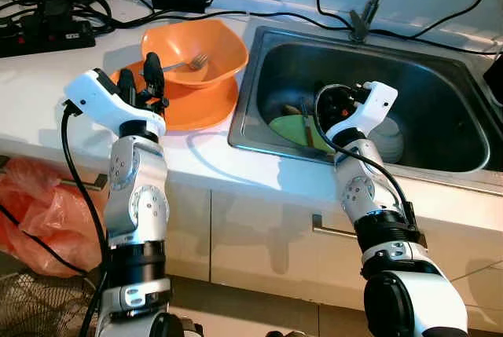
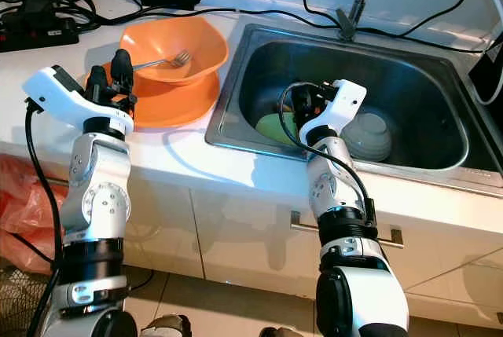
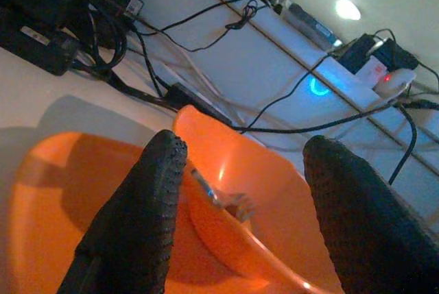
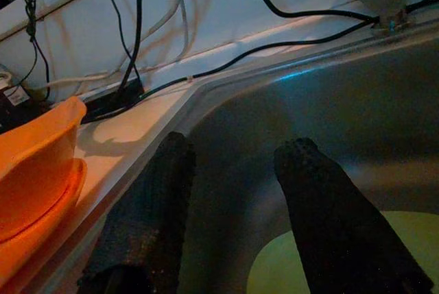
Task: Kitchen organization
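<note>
A crumpled orange plastic bag (image 1: pixel 31 211) hangs against the cabinet front at eight o'clock; black cables (image 1: pixel 236 15) (tangled) cross at twelve.

Silver arms w/ white wrists, black cables, black jaws.

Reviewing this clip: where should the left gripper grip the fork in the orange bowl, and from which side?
Probably the fork by its handle, which rises toward the orange bowl's near-left rim while the tines lie inside. The left gripper, open just beside that rim, could come from there, fingers either side of the handle.
</note>
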